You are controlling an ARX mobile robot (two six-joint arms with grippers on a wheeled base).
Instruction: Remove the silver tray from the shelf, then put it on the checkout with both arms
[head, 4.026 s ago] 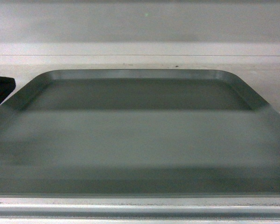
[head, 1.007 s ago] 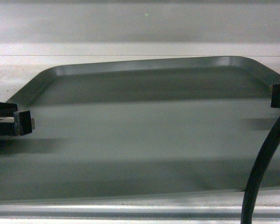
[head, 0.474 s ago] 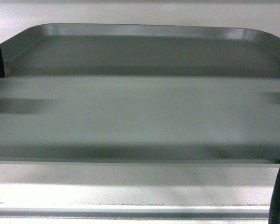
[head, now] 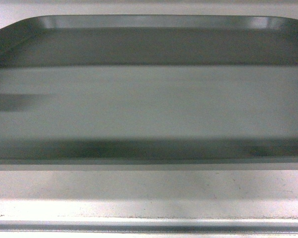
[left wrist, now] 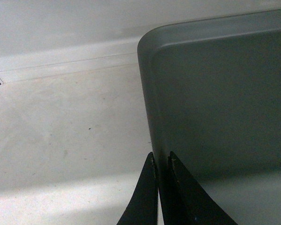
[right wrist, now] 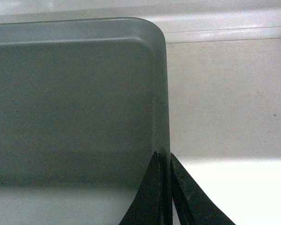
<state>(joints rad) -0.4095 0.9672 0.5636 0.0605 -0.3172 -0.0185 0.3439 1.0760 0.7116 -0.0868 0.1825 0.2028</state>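
The large rectangular matte grey-silver metal tray (head: 149, 99) fills nearly the whole head view, edge to edge, w/ its far rim and 2 rounded far corners near the top of frame. The near rim runs level across the lower third. Below it lies a pale white shelf board (head: 149, 198) w/ a darker front lip line at the bottom. Neither hand shows in the head view.

Left wrist view: the left hand (left wrist: 161, 161) is clamped on the tray's left rim. 2 black tapered fingers (left wrist: 145, 197) sit close together, 1 outside the rim and 1 inside over the tray floor, w/ the rim edge between them. The tray's far-left rounded corner is ahead of the grip. White shelf surface lies to the left of the tray, meeting a white back wall (left wrist: 61, 28) along a thin seam.

Right wrist view: the right hand (right wrist: 164, 159) is clamped on the tray's right rim in the same manner. Inner finger (right wrist: 147, 197) over the tray floor, outer finger beside the rim, rim edge pinched between. The far-right rounded corner is ahead of the grip. White shelf surface lies to the right, brightly lit near the bottom of frame.

Tray position: held at both short sides, roughly level, over the shelf board. Contact between tray underside and shelf: cannot tell.
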